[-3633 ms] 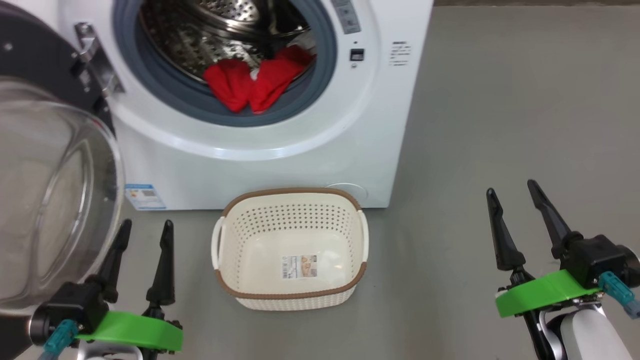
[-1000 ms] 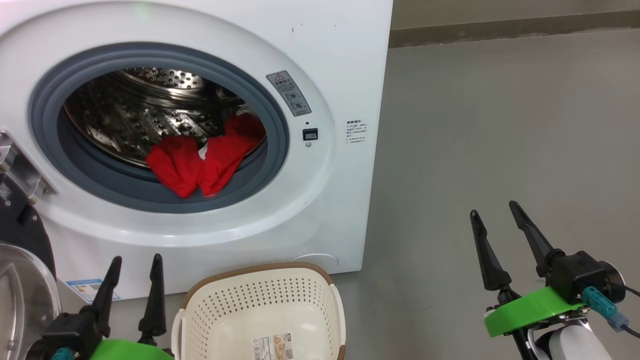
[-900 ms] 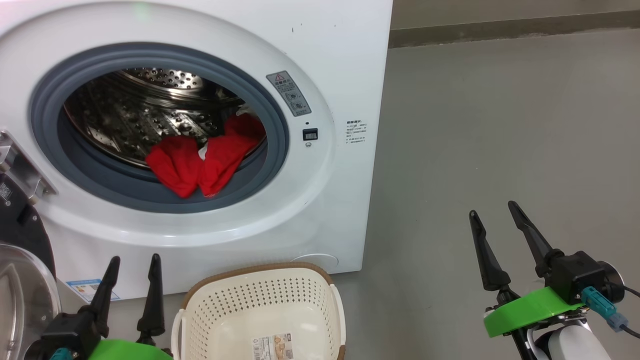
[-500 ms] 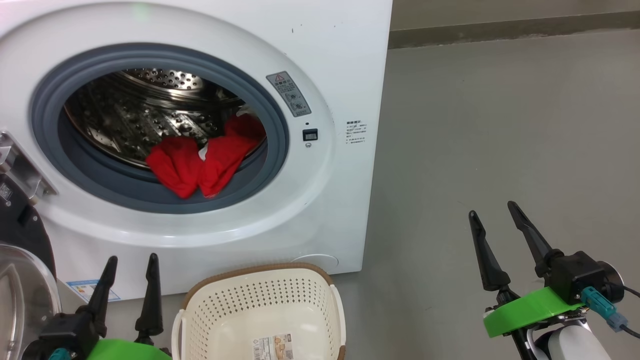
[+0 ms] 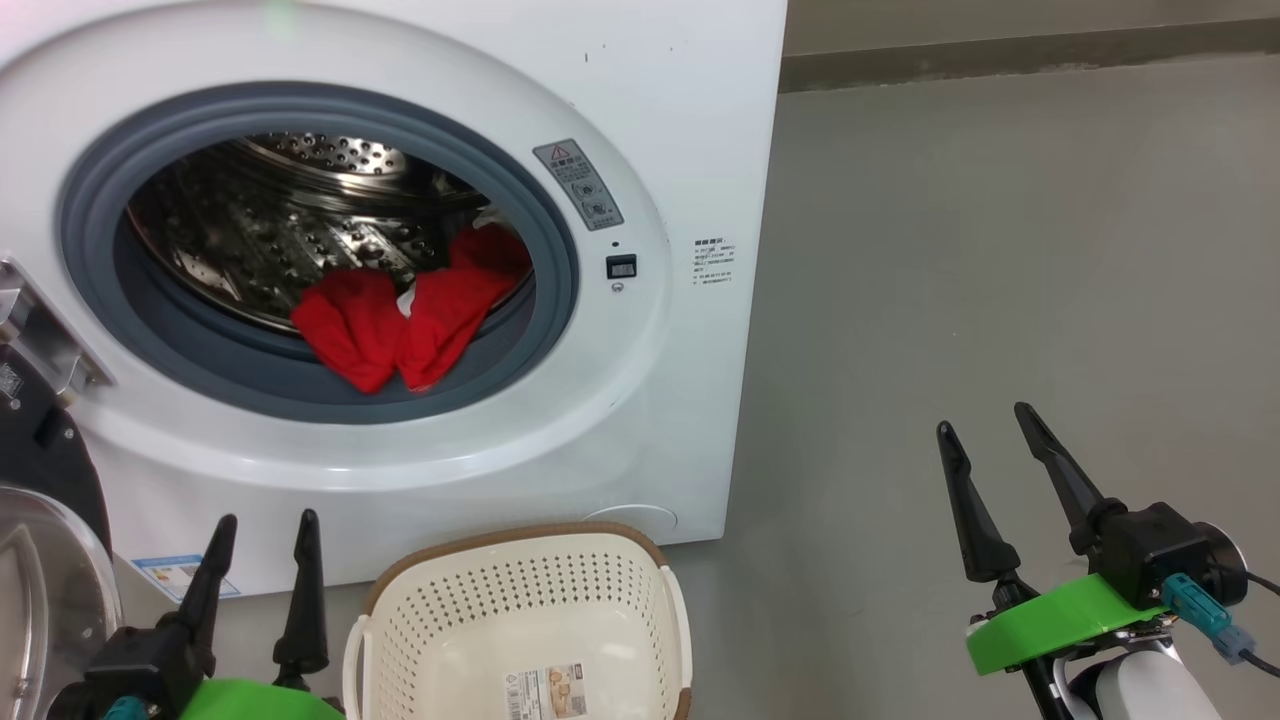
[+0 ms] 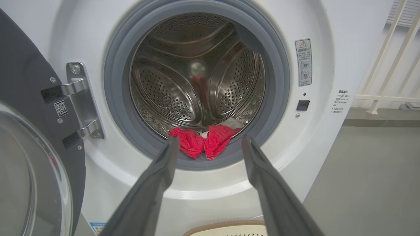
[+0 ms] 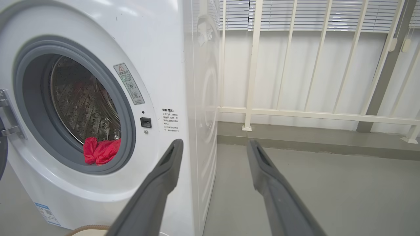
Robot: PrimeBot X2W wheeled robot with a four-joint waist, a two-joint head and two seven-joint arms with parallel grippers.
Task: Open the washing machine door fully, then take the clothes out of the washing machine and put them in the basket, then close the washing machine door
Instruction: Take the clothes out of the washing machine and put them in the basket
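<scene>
The white washing machine [image 5: 690, 130] stands with its door [image 5: 45, 560] swung wide open at the left, black rim and glass bowl showing [image 6: 29, 170]. Red clothes [image 5: 405, 315] lie at the front lip of the steel drum, over the grey gasket [image 6: 201, 141] [image 7: 100, 150]. On the floor before the machine sits the cream basket [image 5: 520, 620], empty but for its label. My left gripper [image 5: 265, 530] is open, low beside the basket's left, pointing at the drum. My right gripper [image 5: 985, 425] is open over bare floor to the machine's right, holding nothing.
Grey floor [image 5: 1000, 250] spreads to the right of the machine. A white railing with blinds [image 7: 311, 111] runs along the wall behind. The door hinge bracket [image 6: 80, 101] juts out at the opening's left.
Since 3.6 s ago the head camera has tilted up, showing more of the drum and less of the basket. In the last second both grippers stay nearly still and open.
</scene>
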